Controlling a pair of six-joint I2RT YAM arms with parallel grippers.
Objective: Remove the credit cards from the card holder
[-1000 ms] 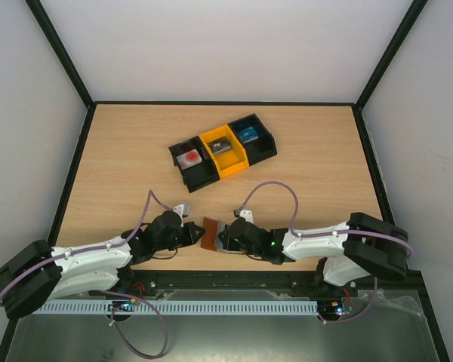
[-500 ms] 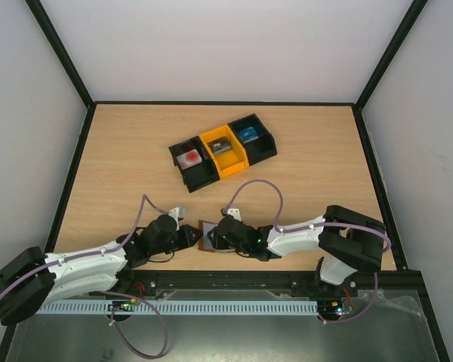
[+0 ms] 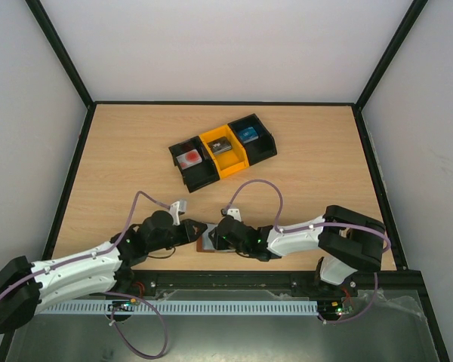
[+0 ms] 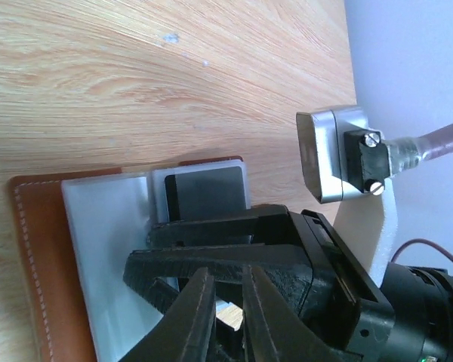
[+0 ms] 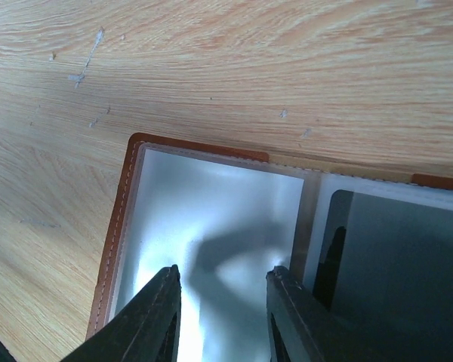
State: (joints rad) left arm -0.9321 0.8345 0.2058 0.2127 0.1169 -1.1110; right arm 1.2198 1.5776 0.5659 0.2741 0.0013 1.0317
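Observation:
The brown leather card holder [image 3: 204, 245] lies open on the table near the front edge, between both grippers. In the left wrist view its leather [image 4: 30, 249] frames pale sleeves, and a dark grey credit card [image 4: 208, 194] sits in one sleeve. The right wrist view shows the holder [image 5: 119, 226] and that card [image 5: 408, 256] at the right. No blue card shows. My right gripper [image 3: 211, 238] [image 5: 223, 275] is open over the empty pale sleeve. My left gripper [image 3: 198, 226] [image 4: 226, 273] is almost shut and empty, just above the right gripper's fingers [image 4: 211, 249].
Three joined bins stand mid-table: a black one [image 3: 189, 160] with a red-and-white item, an orange one [image 3: 223, 149], and a black one [image 3: 254, 139] with a blue item. The right arm's wrist camera [image 4: 336, 154] is close to my left gripper.
The right gripper moved slightly left over the holder, which lies open and flat. The left gripper rose a little beside the holder and the right gripper's fingers.

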